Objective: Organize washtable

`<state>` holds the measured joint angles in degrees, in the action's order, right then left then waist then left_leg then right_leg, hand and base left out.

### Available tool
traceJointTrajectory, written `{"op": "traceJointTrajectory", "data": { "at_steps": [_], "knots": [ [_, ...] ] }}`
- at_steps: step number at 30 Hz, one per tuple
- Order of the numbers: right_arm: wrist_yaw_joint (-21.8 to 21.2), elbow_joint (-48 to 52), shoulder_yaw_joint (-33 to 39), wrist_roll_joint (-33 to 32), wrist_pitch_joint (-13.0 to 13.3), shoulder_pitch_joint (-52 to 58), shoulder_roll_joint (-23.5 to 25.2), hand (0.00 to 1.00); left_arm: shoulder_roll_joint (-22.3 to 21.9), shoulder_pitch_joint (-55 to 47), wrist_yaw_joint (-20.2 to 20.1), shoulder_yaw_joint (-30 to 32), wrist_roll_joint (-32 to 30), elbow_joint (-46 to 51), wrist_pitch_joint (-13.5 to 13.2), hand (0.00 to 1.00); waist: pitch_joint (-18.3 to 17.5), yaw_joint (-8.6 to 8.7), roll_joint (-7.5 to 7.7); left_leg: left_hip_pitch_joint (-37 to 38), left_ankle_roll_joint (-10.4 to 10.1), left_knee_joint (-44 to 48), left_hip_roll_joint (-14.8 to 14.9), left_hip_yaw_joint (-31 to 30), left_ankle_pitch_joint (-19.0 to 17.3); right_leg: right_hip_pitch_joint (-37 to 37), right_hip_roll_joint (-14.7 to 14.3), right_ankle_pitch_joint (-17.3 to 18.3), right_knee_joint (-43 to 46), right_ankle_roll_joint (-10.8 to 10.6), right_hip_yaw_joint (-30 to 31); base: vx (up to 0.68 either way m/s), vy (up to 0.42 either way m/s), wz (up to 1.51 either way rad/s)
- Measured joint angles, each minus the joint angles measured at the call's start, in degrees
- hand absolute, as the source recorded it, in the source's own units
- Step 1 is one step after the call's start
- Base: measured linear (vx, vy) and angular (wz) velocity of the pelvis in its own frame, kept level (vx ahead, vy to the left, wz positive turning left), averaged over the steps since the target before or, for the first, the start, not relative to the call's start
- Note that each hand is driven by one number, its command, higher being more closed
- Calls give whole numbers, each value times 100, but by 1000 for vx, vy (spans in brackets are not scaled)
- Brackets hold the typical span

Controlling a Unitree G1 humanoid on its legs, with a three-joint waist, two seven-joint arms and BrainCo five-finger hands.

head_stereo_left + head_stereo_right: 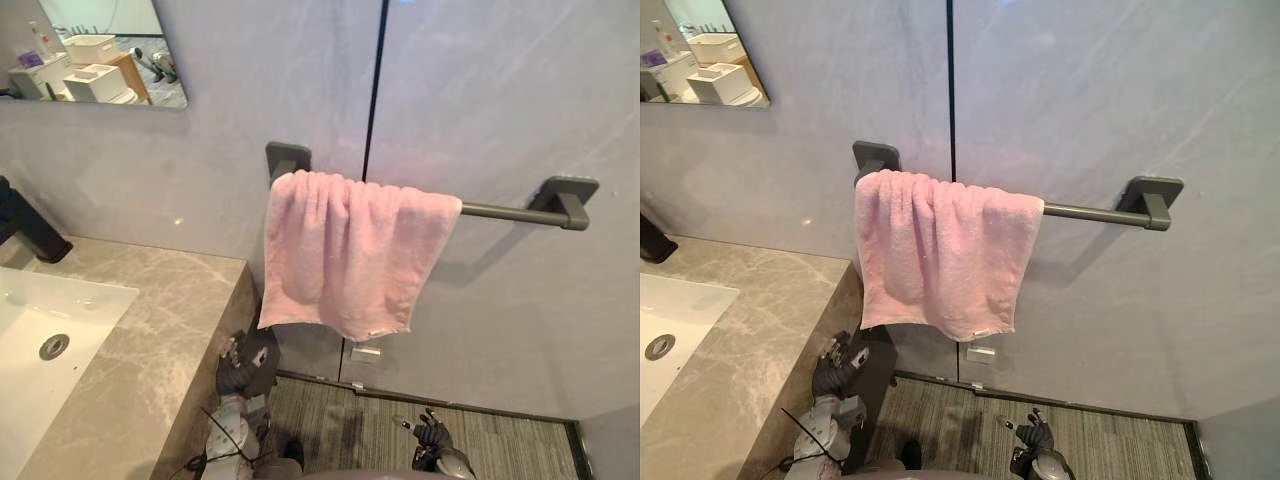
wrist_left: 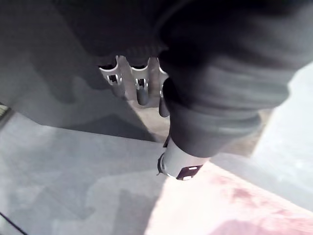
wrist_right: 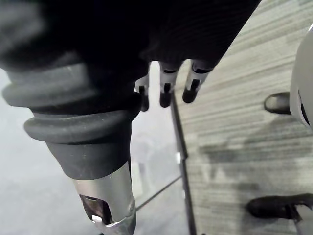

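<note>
Left hand [image 1: 245,362] hangs at lower centre of the frame, just beside the front corner of the table [image 1: 150,330]. Right hand [image 1: 432,432] hangs at lower right, above the floor [image 1: 500,430]. State: both hands released, fingers loosely extended, nothing held. Each wrist view confirms this.

Towel [image 1: 345,250]: located at frame centre, draped over the bar [image 1: 500,211] on the wall, above both hands and close to the left one but well apart from the right. It does not touch the table.

Appearance: pink, soft pile. It is folded over the bar and gathered in vertical pleats toward the bar's left end, leaving the right part of the bar bare. The lower edge runs unevenly, and a small label shows near the lower right corner.

Table: grey marble top at lower left of frame, with a white sink [image 1: 60,310] and a black faucet [image 1: 25,225] at far left.

Step in hand (judgement): hanging of the towel appears complete. Both hands are low and empty, so the task is likely at or near its end.

Next move, if any: raise one hand to the towel, pinch a lower corner and draw the cloth rightward along the bar to spread the pleats. Use a light pull only, as the cloth would probably slide off the bar readily.
</note>
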<state>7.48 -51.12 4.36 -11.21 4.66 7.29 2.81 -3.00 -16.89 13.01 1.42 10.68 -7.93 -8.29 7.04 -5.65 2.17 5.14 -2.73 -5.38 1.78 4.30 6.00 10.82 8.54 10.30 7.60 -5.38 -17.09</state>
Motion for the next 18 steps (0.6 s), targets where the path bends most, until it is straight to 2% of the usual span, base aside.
{"op": "traceJointTrajectory", "data": {
  "at_steps": [8, 14, 18],
  "knots": [
    [-8, 24, -27, 4, 1, 42, -94, 0, -103, 0, 100, -139, 19, 1304, -248, 0, -12, 1, -3, -146, -35, 219, 44, -76, -57, 23, -38, 11, 44, 20, 8, -21, -19, 5],
    [-19, 30, -125, 4, 1, 124, -190, 0, -92, 0, 93, -258, 216, 1703, -350, 0, -129, -2, -47, -147, -44, 141, 120, -46, -102, -23, -50, 38, 61, 45, 47, -85, -12, 0],
    [-20, 30, -150, 8, 1, 201, -213, 0, 5, 23, 89, -524, 211, 1821, -368, 0, -327, 8, -58, -188, -57, 129, 136, 41, -92, -107, -72, 55, 62, 46, 122, -8, -19, -9]
  ]
}}
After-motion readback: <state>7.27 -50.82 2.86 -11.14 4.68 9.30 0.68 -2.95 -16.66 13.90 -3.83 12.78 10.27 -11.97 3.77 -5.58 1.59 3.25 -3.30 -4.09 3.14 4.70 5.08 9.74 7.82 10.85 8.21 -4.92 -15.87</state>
